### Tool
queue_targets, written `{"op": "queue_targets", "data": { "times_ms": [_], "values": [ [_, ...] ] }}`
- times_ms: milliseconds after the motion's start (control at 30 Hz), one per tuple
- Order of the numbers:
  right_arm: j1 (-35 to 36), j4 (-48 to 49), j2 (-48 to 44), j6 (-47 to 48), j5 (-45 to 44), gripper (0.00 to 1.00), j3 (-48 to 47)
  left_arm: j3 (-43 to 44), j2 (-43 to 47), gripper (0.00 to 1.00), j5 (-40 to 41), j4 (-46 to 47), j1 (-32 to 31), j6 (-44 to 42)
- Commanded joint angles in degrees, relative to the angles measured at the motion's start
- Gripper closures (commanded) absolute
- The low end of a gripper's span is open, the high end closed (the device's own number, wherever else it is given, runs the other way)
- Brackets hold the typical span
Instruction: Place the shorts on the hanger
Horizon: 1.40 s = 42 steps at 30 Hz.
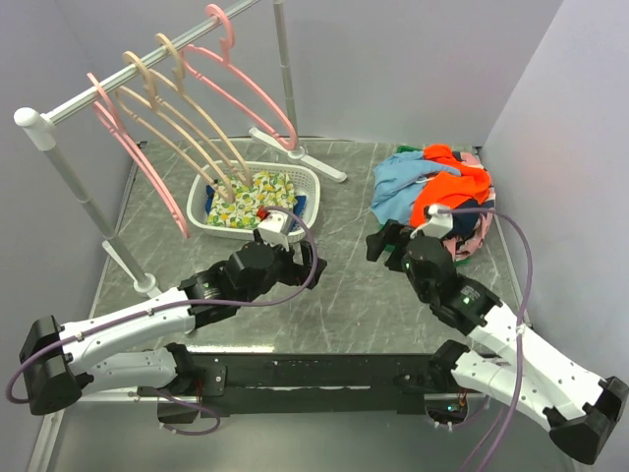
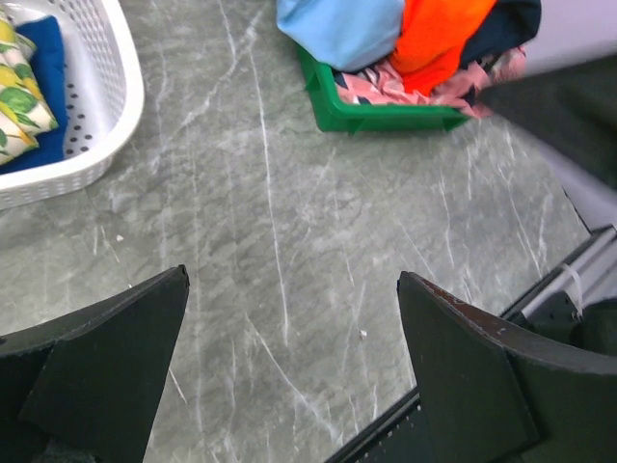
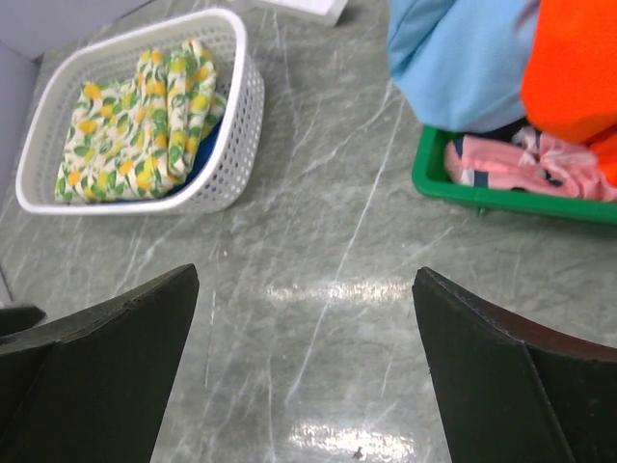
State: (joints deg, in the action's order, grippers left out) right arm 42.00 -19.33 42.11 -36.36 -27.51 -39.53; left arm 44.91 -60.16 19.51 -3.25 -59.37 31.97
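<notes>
Top external view: both arms reach well above the middle of the grey bench [image 1: 344,295], the left gripper [image 1: 303,262] and right gripper [image 1: 379,242] with jaws spread and holding nothing. The light blue shorts [image 1: 398,182] lie in a heap of clothes at the far right corner, part tucked under an orange garment [image 1: 452,187], so they will likely have to be pulled free first. Along the left edge a rail [image 1: 69,101] carries a row of hangers clear of the bench: beige hangers [image 1: 187,118] between a near pink hanger [image 1: 157,187] and a far pink hanger [image 1: 280,123]. Which pink one will serve cannot be told. A white basket [image 1: 307,202] below them holds a lemon-print cloth [image 1: 256,197].

Left wrist view: the left gripper [image 2: 289,367] points across bare bench, jaws wide apart, the shorts [image 2: 337,29] well beyond them, spilling over the rim of a green tray [image 2: 386,116].

Right wrist view: the right gripper [image 3: 308,367] is likewise spread and empty, aimed between basket [image 3: 241,125] and tray [image 3: 482,193]. The shorts [image 3: 463,58] hang over the tray's left side, untouched; the task looks barely begun.
</notes>
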Motion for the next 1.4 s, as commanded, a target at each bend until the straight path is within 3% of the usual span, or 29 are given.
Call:
{"op": "queue_targets", "data": {
  "times_ms": [0, 100, 233, 300, 467, 633, 733, 800, 900, 933, 967, 1100, 1233, 1367],
  "values": [
    [-3.7, -2.7, 7.1, 2.4, -4.1, 0.00, -12.2, 3.0, 1.1, 0.04, -4.4, -1.7, 0.1, -0.3],
    [-17.1, -8.5, 19.2, 3.3, 6.4, 0.00, -25.3, 3.2, 0.7, 0.04, -4.0, -3.3, 0.1, 1.4],
    [-24.4, -15.1, 33.6, 4.5, 2.2, 0.00, -39.9, 4.3, -0.2, 0.04, -4.9, -4.4, 0.4, 1.4],
    [-29.3, -15.5, 37.5, 4.8, 6.6, 0.00, -45.2, 6.1, -1.0, 0.04, -4.0, -6.7, 0.4, 1.9],
    [-30.3, -21.9, 53.6, 6.0, 10.5, 0.00, -57.0, 6.7, -0.7, 0.04, -3.0, -8.2, 0.4, 2.1],
    [-30.3, -17.0, 58.2, 4.5, 10.0, 0.00, -52.4, 7.0, 0.9, 0.03, -2.1, -10.6, 0.4, 1.9],
    [-30.3, -17.9, 64.2, 4.3, 10.2, 0.00, -55.6, 5.7, 2.9, 0.04, -1.1, -10.5, 0.5, 2.0],
    [-30.3, -18.2, 67.3, 4.8, 11.5, 0.09, -58.8, 5.7, 4.1, 0.04, -0.5, -10.9, 0.5, 2.0],
    [-30.4, -18.6, 68.3, 5.5, 12.7, 0.41, -60.8, 5.7, 5.2, 0.01, 0.6, -11.7, 0.5, 1.8],
    [-30.5, -19.2, 68.1, 5.5, 12.7, 0.78, -62.5, 5.8, 5.5, 0.01, 0.8, -11.9, 0.5, 1.7],
    [-30.7, -19.8, 67.7, 5.2, 12.7, 0.97, -63.3, 5.9, 6.1, 0.01, 1.1, -12.4, 0.5, 1.5],
    [-31.2, -20.1, 62.5, 5.9, 18.4, 1.00, -67.6, 6.2, 8.1, 0.02, 1.5, -12.7, 0.5, 1.3],
    [-31.6, -25.0, 62.9, 6.0, 19.9, 1.00, -81.1, 6.3, 10.0, 0.02, 1.4, -12.1, 0.5, 0.8],
    [-32.6, -27.4, 63.8, 4.6, 22.7, 1.00, -88.7, 6.6, 10.4, 0.02, 1.1, -12.1, 0.5, 0.5]
  ]
}}
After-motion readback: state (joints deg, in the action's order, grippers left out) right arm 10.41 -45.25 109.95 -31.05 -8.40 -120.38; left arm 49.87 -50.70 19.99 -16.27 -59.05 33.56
